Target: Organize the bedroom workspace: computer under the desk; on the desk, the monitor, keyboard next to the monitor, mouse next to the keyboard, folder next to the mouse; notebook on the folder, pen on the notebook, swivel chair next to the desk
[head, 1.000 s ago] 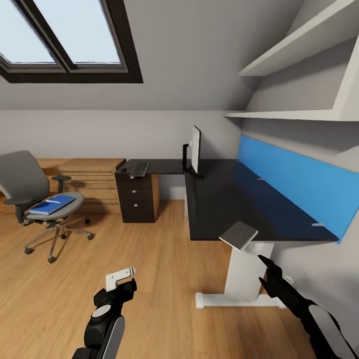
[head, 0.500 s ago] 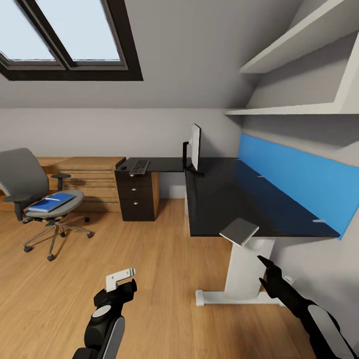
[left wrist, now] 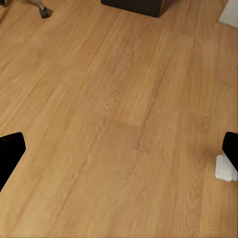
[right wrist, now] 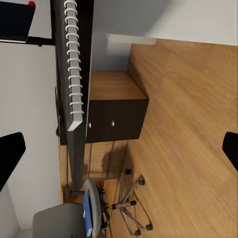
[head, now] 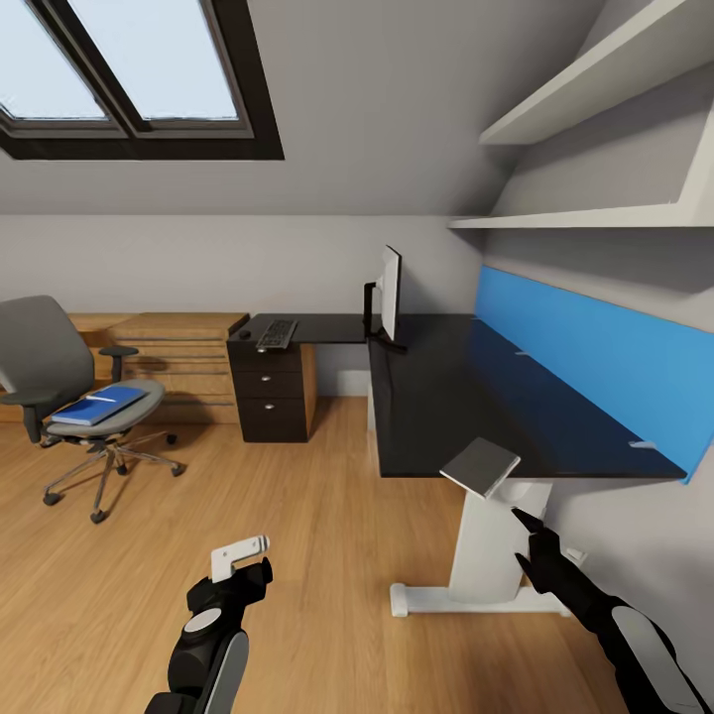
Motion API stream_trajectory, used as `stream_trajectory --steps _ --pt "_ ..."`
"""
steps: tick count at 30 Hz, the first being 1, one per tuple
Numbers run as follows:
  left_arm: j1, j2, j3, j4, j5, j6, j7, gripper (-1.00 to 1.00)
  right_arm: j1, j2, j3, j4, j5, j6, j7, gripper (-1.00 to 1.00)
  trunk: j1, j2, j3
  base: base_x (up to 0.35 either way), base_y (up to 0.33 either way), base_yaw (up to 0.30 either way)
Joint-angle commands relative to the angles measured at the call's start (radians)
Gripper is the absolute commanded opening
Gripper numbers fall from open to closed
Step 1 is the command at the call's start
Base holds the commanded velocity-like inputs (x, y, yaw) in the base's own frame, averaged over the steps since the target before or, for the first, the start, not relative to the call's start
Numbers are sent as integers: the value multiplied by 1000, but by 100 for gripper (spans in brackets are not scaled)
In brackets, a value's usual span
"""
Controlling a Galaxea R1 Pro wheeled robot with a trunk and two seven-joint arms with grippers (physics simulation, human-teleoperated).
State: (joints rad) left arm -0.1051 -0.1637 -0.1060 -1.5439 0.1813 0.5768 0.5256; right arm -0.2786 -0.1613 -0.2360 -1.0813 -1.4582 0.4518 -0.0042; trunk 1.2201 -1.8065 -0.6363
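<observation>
**Robot idles on the bedroom floor, both grippers empty, the sorting not yet begun**

The black L-shaped desk (head: 466, 397) fills the head view from 1 to 3 o'clock, monitor (head: 389, 293) upright on it and keyboard (head: 278, 333) at 12 on its far wing; the swivel chair (head: 59, 382) stands well apart at 9 o'clock, carrying the blue folder (head: 97, 406). The left gripper (head: 238, 565) and right gripper (head: 535, 550) hang low with jaws spread wide, the right one near the desk's edge.
</observation>
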Motion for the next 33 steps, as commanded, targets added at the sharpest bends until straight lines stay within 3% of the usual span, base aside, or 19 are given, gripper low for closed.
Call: stream_trajectory --steps 1,20,33 --pt "-1 0 -1 -1 10 2 10 100 -1 0 -2 0 -4 5 0 100 0 0 -1 267 33 0" --pt "-1 3 -1 -1 10 3 10 100 -1 0 0 0 -2 7 0 100 0 0 -1 161 4 0" --pt "-1 3 -1 -1 9 2 10 100 -1 0 0 1 -3 9 -2 100 0 0 -1 40 17 0"
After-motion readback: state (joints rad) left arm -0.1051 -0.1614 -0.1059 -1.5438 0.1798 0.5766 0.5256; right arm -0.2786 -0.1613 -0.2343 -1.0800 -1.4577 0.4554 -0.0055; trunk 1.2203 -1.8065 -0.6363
